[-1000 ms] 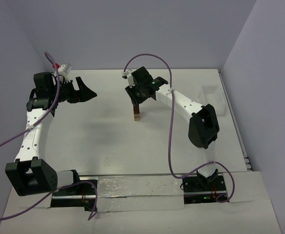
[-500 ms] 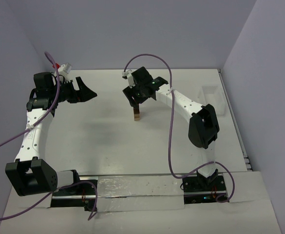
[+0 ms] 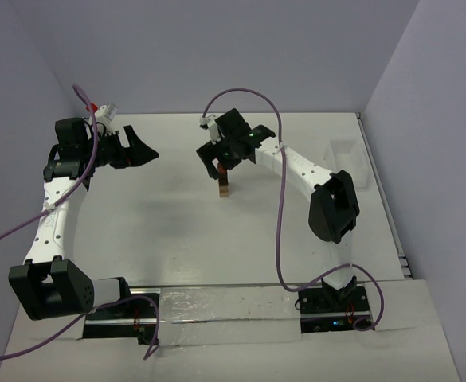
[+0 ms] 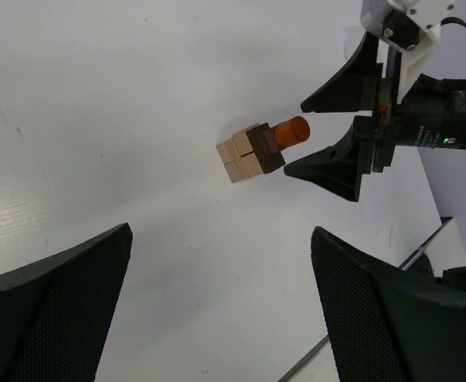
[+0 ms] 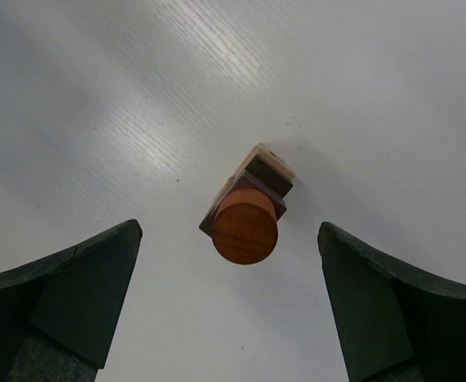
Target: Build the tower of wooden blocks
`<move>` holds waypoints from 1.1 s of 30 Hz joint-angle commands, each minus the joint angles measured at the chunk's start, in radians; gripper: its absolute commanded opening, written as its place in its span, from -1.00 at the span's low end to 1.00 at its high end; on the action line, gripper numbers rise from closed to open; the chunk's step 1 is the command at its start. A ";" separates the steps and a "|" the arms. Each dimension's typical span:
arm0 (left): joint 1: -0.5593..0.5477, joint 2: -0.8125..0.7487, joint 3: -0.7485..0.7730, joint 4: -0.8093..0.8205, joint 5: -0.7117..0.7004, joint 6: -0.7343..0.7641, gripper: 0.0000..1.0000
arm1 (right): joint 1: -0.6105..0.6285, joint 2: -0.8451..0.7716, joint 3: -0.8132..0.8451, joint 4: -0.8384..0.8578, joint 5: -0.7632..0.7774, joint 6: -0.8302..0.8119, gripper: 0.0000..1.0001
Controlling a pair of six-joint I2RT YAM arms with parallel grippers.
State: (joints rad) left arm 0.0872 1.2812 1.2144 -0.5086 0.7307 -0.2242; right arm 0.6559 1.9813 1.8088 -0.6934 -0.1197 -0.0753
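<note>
The tower [image 3: 225, 188] stands mid-table: tan wood blocks [image 4: 237, 158] at the base, a dark brown block [image 4: 263, 148] above them, and an orange-brown cylinder [image 5: 244, 228] on top. My right gripper [image 3: 221, 165] hangs directly over it, open. Its fingers [image 4: 334, 165] flank the cylinder without touching it, as the right wrist view shows around the right gripper [image 5: 229, 229]. My left gripper [image 3: 146, 150] is raised at the far left, well away from the tower, open and empty; in its own view the tower and my right gripper show beyond its fingers.
A clear plastic box [image 3: 348, 161] sits by the right wall at the table's far right. Purple cables loop over both arms. The enclosure walls close in the table on the left, back and right.
My right gripper has opened wide around the tower's top and let go of the cylinder, which stays standing on the stack. The left arm has not moved.
</note>
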 commanded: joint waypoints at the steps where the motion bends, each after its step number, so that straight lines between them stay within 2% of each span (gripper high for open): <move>1: 0.008 -0.016 0.032 0.000 0.008 0.021 0.99 | -0.005 -0.139 0.019 0.018 -0.027 0.025 0.99; 9: 0.008 -0.038 0.017 -0.035 -0.079 0.080 0.98 | -0.095 -0.390 -0.104 0.040 -0.083 0.054 0.99; 14: 0.009 -0.017 0.024 -0.061 -0.188 0.105 0.98 | -0.279 -0.486 -0.196 0.029 -0.071 0.052 0.99; 20: 0.010 -0.047 -0.069 0.011 -0.322 0.142 0.99 | -0.459 -0.636 -0.529 0.170 0.072 0.009 0.99; 23: 0.011 -0.045 -0.104 0.018 -0.385 0.163 0.98 | -0.536 -0.698 -0.652 0.230 0.083 0.021 0.99; 28: 0.011 -0.094 -0.199 0.068 -0.466 0.187 0.99 | -0.593 -0.775 -0.816 0.318 0.093 0.057 0.99; 33: 0.012 -0.130 -0.238 0.081 -0.507 0.213 0.98 | -0.609 -0.811 -0.864 0.342 0.111 0.063 0.99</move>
State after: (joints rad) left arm 0.0937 1.2037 0.9812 -0.4963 0.2908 -0.0470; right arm 0.0555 1.2258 0.9473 -0.4666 -0.0382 -0.0299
